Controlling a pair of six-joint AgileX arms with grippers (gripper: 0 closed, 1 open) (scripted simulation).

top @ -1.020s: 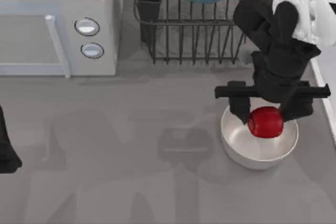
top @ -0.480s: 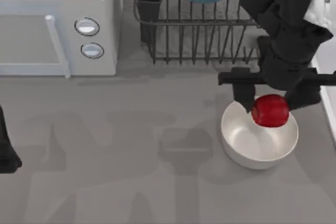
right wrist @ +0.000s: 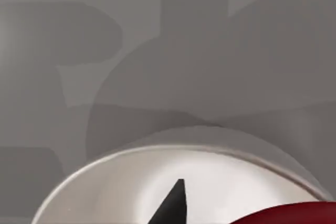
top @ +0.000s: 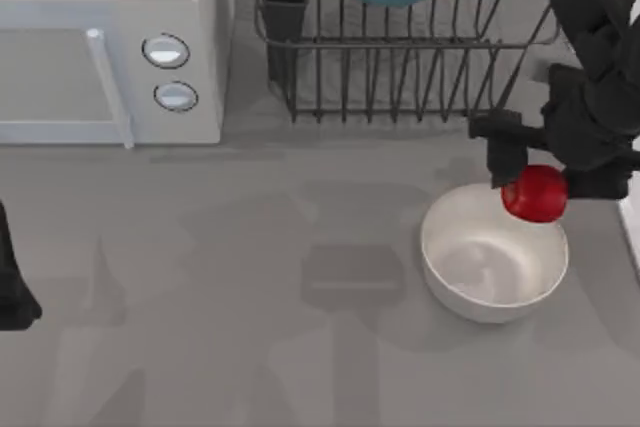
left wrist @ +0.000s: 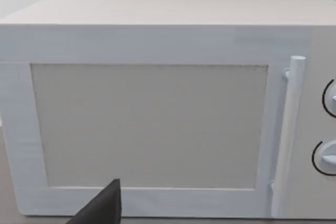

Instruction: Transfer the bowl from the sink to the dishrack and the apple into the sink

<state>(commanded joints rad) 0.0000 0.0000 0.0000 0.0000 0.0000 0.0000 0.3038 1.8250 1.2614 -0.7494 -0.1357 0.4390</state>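
Aloft over white bowl rim: apple (right tool clamped).

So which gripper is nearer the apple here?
Right. The right gripper is shut on the apple above the white bowl's rim; the left gripper sits at the table's far left edge.

- We see a grey table
- On it stand a white microwave at left, the dishrack beside it, and a white bowl at right
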